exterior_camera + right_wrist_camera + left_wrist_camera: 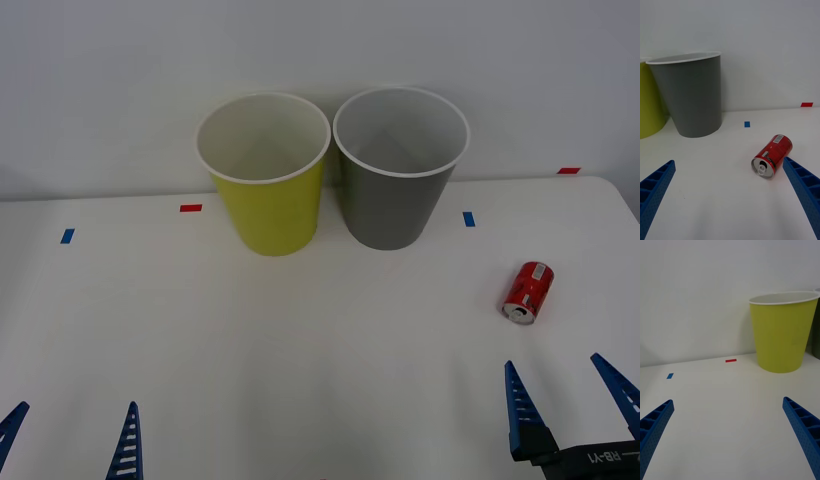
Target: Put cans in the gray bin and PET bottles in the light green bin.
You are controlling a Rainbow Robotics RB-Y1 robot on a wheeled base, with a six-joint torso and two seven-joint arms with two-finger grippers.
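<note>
White table [300, 350] beneath both arms. Nearest, the left gripper [70, 440] and right gripper [570, 395] hover with fingers spread, grasping nothing. Just beyond the right gripper, a red can [528, 291] lies on its side. Farther back stand the yellow-green bin [268, 205] and gray bin [395, 205], side by side, upright.

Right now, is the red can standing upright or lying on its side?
On its side. The can lies on the white table, silver top facing the right gripper, outside the gray bin.
</note>
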